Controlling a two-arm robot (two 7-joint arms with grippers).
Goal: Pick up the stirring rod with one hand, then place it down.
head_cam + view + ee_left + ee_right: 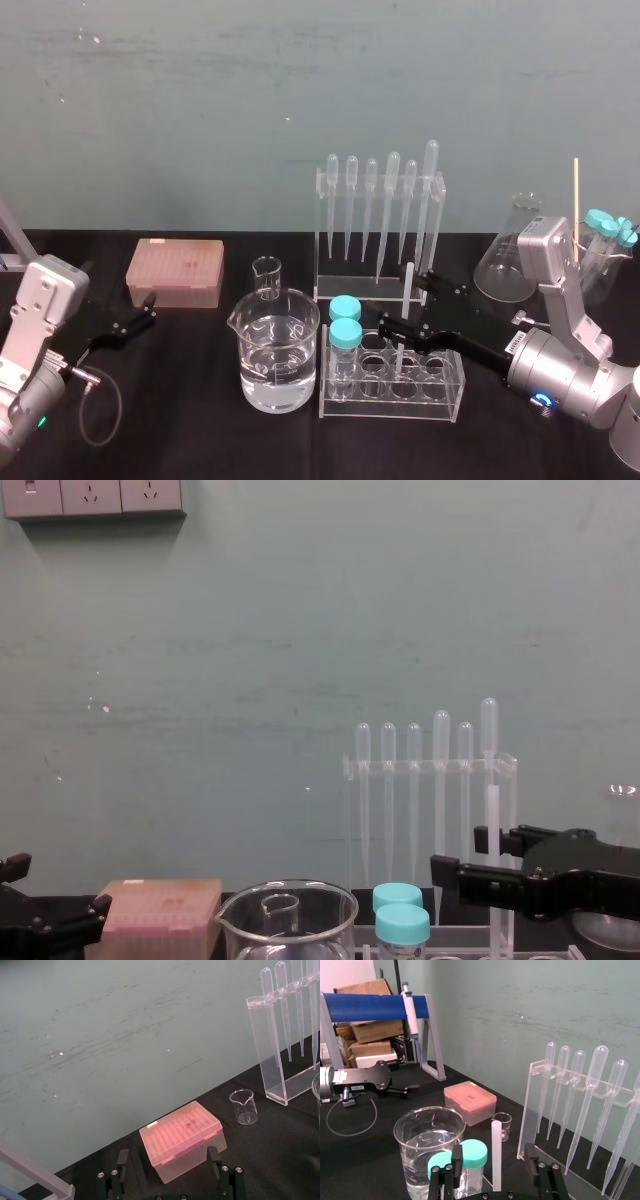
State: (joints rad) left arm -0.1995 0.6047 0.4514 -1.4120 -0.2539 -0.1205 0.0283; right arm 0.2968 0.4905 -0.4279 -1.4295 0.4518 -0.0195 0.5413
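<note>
The stirring rod (496, 1154), a thin translucent white stick, stands upright in the clear tube rack (440, 400). In the head view the stirring rod (407, 283) rises in front of the pipette stand. My right gripper (494, 1169) is open and straddles it partway up, with a gap showing between the rod and each black finger. From the chest, the right gripper (480, 860) reaches in from the right around the rod (492, 815). My left gripper (140, 318) rests open near the table's left side, holding nothing.
A large beaker of water (275, 350) and two teal-capped tubes (345, 325) stand just left of the rod. Behind are the pipette stand (380, 220), a small beaker (266, 275) and a pink tip box (175, 272). A conical flask (515, 250) sits far right.
</note>
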